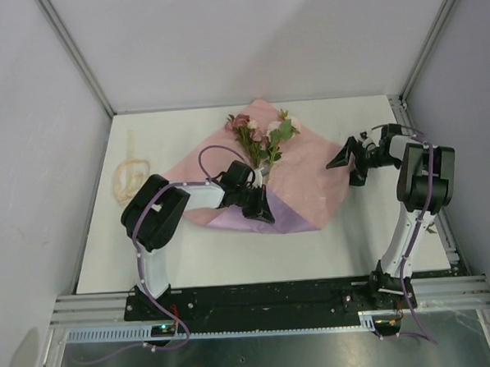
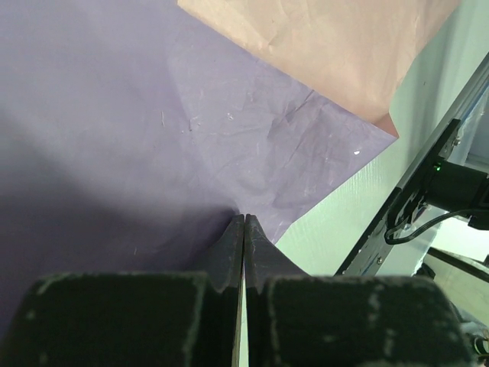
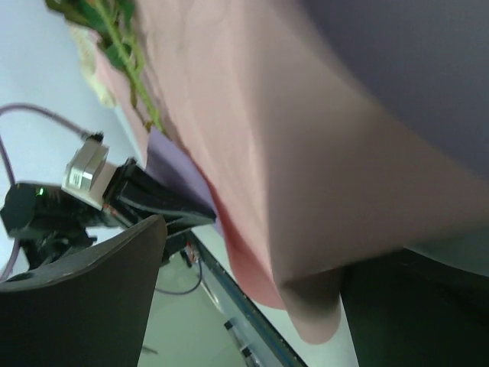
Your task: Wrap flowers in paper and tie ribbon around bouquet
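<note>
Spread flat on the white table (image 1: 354, 235): the paper (image 1: 306, 176), pink side up. Folded over at its near corner, so the lilac side shows there as a flap. Pinching that lilac flap: the left gripper (image 2: 244, 223), fingers pressed tight together with only a thin pale sliver between them.

Lying on top of the paper, close to its far corner: the flowers (image 1: 259, 135). Pale pink and dark red heads right by that far corner. Green leaves and thin green stems pointing back toward the middle of the sheet.

At the paper's right corner: the right gripper (image 1: 344, 172), fingers spread wide apart. Between those fingers, seen from the right wrist, a pink corner of the paper, not squeezed.

Off to the left of the paper, well apart from it: the ribbon (image 1: 130, 177). Cream in colour, heaped in loose loops, with one strand stretching out straight from the heap.
</note>
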{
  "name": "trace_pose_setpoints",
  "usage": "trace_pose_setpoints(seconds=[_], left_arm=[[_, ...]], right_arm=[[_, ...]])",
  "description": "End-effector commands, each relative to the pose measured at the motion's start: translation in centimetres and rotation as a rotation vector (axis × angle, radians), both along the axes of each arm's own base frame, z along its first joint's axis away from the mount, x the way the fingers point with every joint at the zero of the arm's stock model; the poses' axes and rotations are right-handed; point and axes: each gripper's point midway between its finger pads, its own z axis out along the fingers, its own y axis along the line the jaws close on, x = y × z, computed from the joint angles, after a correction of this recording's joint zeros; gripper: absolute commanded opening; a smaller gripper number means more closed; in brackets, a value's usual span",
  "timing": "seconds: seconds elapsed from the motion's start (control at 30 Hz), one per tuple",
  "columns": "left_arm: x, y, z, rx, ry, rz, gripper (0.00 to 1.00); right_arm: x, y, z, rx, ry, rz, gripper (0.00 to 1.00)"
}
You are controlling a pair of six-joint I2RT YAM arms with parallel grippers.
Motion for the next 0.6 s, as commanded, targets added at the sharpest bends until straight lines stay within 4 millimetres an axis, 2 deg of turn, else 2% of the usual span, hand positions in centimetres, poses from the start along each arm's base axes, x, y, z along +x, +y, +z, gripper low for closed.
trace_pose_setpoints(seconds=[0.0, 0.1, 0.17, 0.23, 0.33, 0.4, 0.47, 0.57], left_arm=[[-0.3, 2.4, -4.6, 0.176, 0.014, 0.043, 0.00], [-0.3, 2.4, -4.7, 0.177, 0.017, 0.047, 0.00], [-0.2, 2.4, -4.8, 0.177, 0.018, 0.049, 0.00], [-0.2, 2.4, -4.8, 0.178, 0.019, 0.049, 0.00], [-0.3, 2.4, -5.0, 0.178, 0.022, 0.049, 0.00], [-0.3, 2.4, -5.0, 0.179, 0.024, 0.049, 0.00], [-0.3, 2.4, -5.0, 0.178, 0.023, 0.048, 0.00], [-0.3, 2.4, -4.9, 0.176, 0.017, 0.047, 0.00]], right_arm=[[0.3, 2.4, 5.8, 0.170, -0.179, 0.015, 0.95], [-0.4, 2.7, 8.3, 0.187, -0.266, -0.010, 0.99], [-1.1, 2.8, 8.7, 0.174, -0.299, -0.030, 0.99], [-1.9, 3.1, 8.4, 0.137, -0.300, -0.029, 0.96], [-3.7, 4.5, 6.6, 0.089, -0.235, 0.024, 0.77], [-5.1, 5.5, 4.9, 0.052, -0.169, 0.065, 0.68], [-6.0, 6.0, 3.5, 0.005, -0.125, 0.091, 0.67], [-6.5, 5.7, 2.1, -0.082, -0.102, 0.093, 0.73]])
